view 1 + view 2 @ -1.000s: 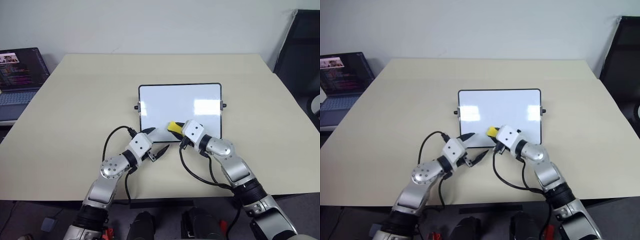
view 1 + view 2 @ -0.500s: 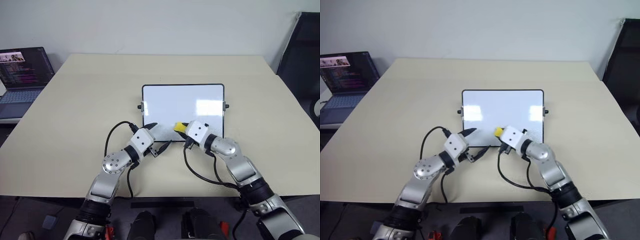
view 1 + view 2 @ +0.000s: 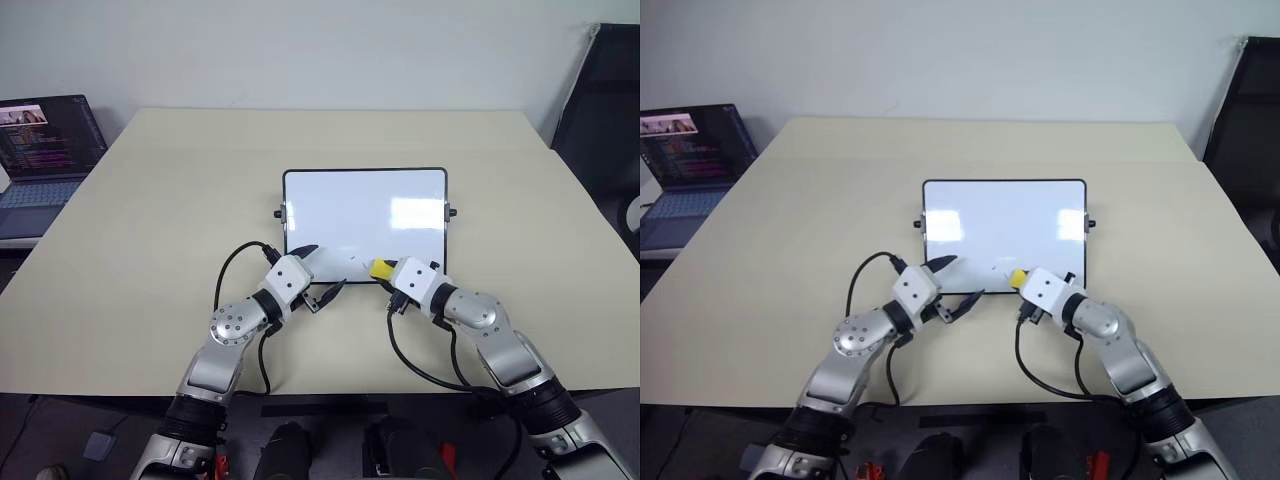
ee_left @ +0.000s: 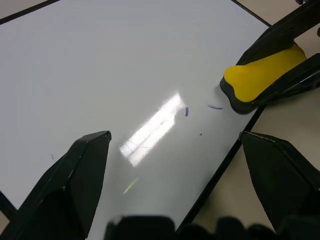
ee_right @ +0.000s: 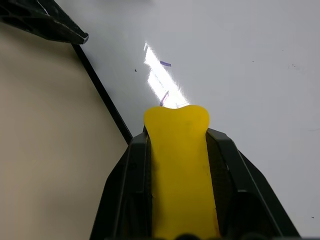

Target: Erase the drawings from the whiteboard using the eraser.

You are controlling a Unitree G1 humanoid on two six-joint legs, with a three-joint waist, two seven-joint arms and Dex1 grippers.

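The whiteboard (image 3: 365, 205) lies flat in the middle of the table. My right gripper (image 3: 388, 272) is shut on the yellow eraser (image 3: 381, 269), whose tip rests on the board just inside its near edge. Two tiny dark strokes of the drawings (image 4: 186, 111) lie on the board just ahead of the eraser (image 4: 260, 75); they also show as short dashes (image 5: 165, 63) past the eraser (image 5: 180, 165). The rest of the board looks white. My left gripper (image 3: 322, 270) stands open over the board's near left corner, one finger above the board, the other off its edge.
A beige table (image 3: 150, 220) carries the board. An open laptop (image 3: 40, 150) sits on a lower surface beyond the table's left side. A black chair (image 3: 600, 100) stands at the far right. Small black knobs (image 3: 450, 211) stick out from the board's short sides.
My right gripper has slid the eraser to the right along the board's near edge and a little closer to that edge. My left gripper has stayed in place.
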